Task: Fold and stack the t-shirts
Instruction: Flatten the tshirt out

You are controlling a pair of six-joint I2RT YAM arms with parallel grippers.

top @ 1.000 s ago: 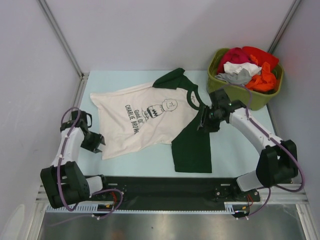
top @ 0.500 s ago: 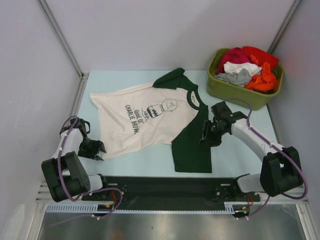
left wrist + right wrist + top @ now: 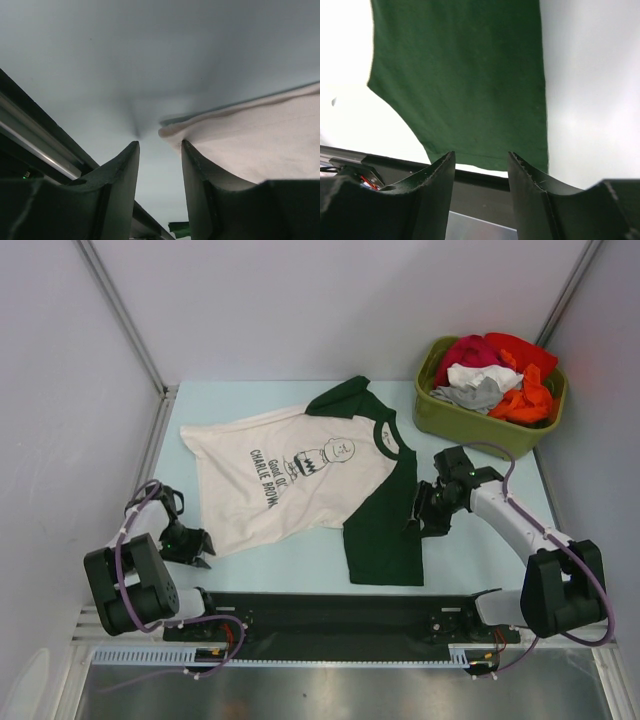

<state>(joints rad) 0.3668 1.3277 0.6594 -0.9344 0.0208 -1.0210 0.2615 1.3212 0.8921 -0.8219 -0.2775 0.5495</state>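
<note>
The left end effector (image 3: 190,543) sat low at about 8 o'clock on the pale blue tabletop (image 3: 470,540), its two black fingers (image 3: 117,185) parted and gripping nothing. Its wrist camera showed bare surface and a bit of cream hem in the gap. The cream hem corner (image 3: 260,140) lay just beside the finger on the 3 o'clock side, and whether cloth and finger touched could not be told.

The t-shirt (image 3: 290,490) lay spread face up across the middle of the tabletop, hem toward 9 o'clock and green-trimmed collar (image 3: 385,435) toward 3 o'clock. Its cream-white body carried black lettering (image 3: 265,472) reading "Good Ol' Charlie Brown" beside a cartoon figure (image 3: 325,455). One dark green sleeve (image 3: 340,398) pointed to 12 o'clock. The near sleeve (image 3: 380,540) spread flat toward 6 o'clock, ending close to the black base plate (image 3: 320,615) that carried both arms.

The right end effector (image 3: 428,512) stood at the near sleeve's 3 o'clock edge, its fingers likewise apart with nothing clamped between them. From the right wrist, green cloth filled the view beyond the fingertips. Whether the tips pressed the fabric could not be told.

At 1 o'clock, in the far corner, an olive-green plastic tub (image 3: 470,425) held a heap of red, white, grey and orange clothes (image 3: 495,380).
</note>
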